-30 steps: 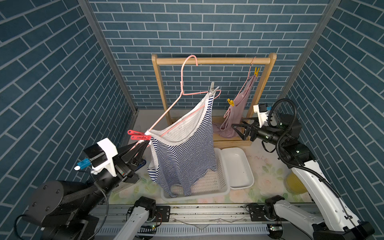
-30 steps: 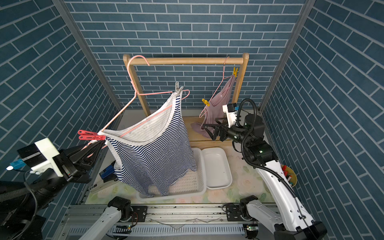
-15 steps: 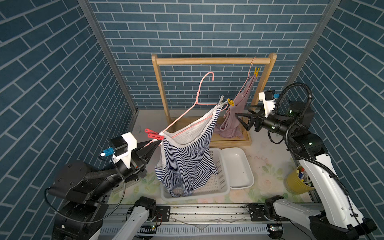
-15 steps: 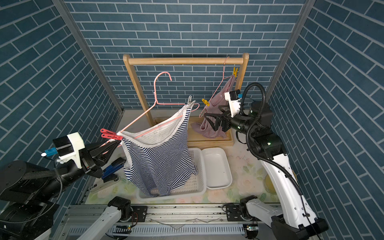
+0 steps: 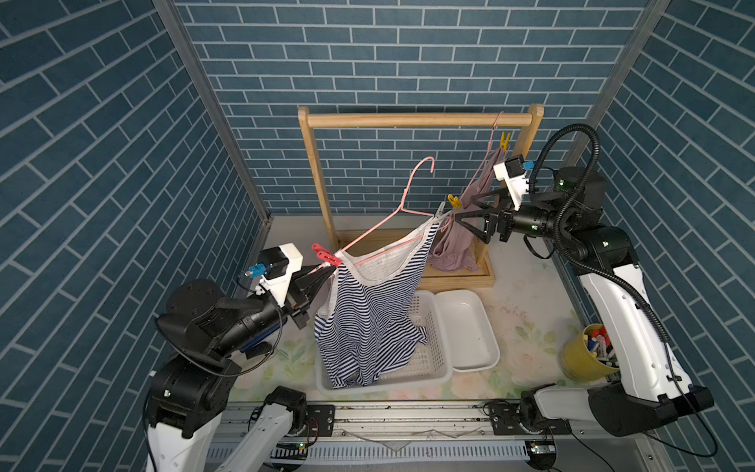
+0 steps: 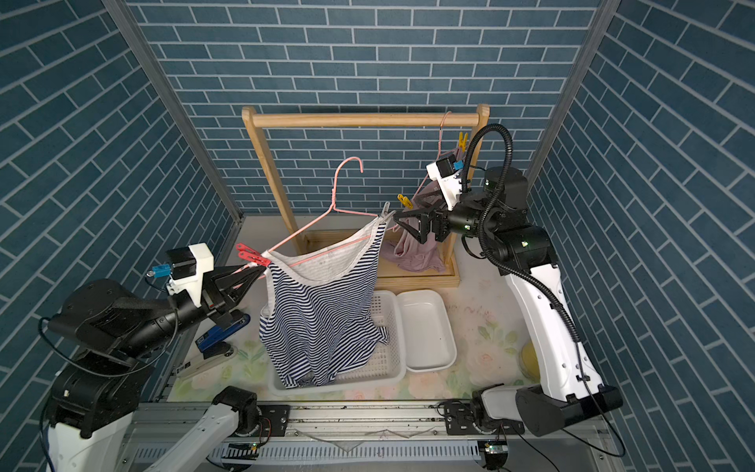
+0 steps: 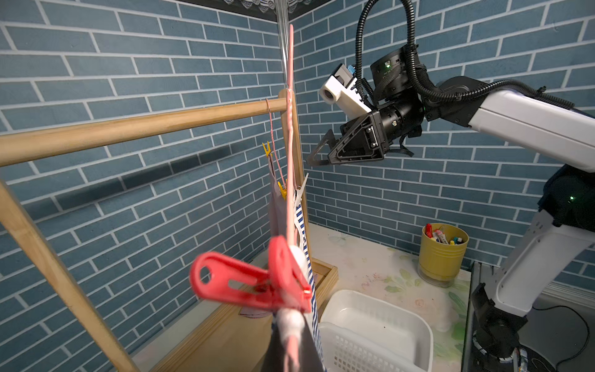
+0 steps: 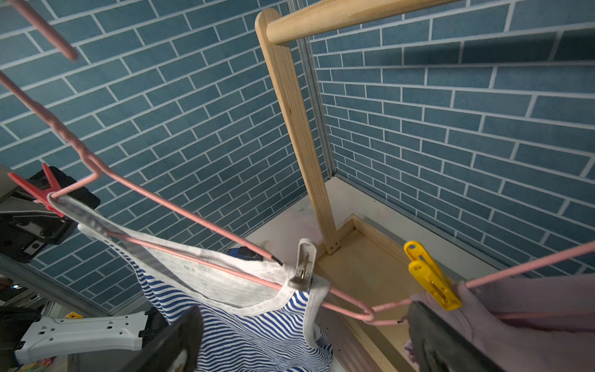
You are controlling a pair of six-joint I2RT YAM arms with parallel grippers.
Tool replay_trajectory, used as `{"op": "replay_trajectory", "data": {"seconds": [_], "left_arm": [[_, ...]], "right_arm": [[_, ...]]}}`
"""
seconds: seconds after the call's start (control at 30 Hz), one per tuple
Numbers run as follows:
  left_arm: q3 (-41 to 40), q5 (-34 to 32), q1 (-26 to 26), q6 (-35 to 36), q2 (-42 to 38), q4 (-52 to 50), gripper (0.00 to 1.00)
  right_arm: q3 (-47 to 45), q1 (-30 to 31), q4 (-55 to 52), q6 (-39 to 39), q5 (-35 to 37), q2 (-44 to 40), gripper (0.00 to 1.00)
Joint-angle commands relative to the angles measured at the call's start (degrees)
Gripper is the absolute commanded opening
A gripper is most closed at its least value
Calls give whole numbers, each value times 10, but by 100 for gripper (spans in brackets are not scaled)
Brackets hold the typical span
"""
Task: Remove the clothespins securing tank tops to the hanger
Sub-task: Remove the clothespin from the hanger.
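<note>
The navy-and-white striped tank top (image 5: 367, 318) hangs on a pink hanger (image 5: 404, 204) held in the air in front of the wooden rack. A red clothespin (image 5: 325, 255) (image 7: 257, 283) pins its left strap and a grey clothespin (image 5: 440, 210) (image 8: 302, 264) pins its right strap. My left gripper (image 5: 327, 271) (image 7: 291, 325) is shut on the hanger's left end, just below the red pin. My right gripper (image 5: 463, 207) (image 8: 306, 309) is open by the hanger's right end, close to the grey pin. The pink tank top (image 5: 457, 249) hangs from the rail under two yellow clothespins (image 5: 452, 201) (image 5: 505, 140).
The wooden rack (image 5: 408, 120) stands at the back. A white basket (image 5: 433, 363) holds the striped top's hem, with a white tray (image 5: 470, 327) beside it. A yellow cup of pens (image 5: 580, 359) is at the right. A blue tool (image 6: 220, 335) lies under the left arm.
The left arm has carried the hanger and striped top right and down, away from the rail. The right arm has risen and its open gripper has come to the hanger's right end.
</note>
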Motion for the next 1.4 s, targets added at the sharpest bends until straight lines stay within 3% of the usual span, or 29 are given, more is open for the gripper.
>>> {"op": "replay_trajectory", "data": {"seconds": [0.0,0.2,0.5,0.67,0.93,1.07,1.37], "left_arm": [[-14,27,-2,5,-3,58,0],[-1,49,-1,12,29,74,0],[26,89,6,9,87,104,0],[27,160,44,-51,115,201,0],[69,267,81,-62,169,199,0],[41,289,106,-92,163,242,0],[38,309,124,-87,182,221,0]], "right_arm": [[17,-10,-17,-38,-52,9,99],[25,-40,-19,-44,-97,16,99],[13,-61,-7,-51,-101,-4,99],[10,-69,2,-46,-101,1,99],[5,-80,39,-33,-104,0,99],[12,-88,45,-30,-117,7,99],[23,-89,40,-35,-170,13,99]]}}
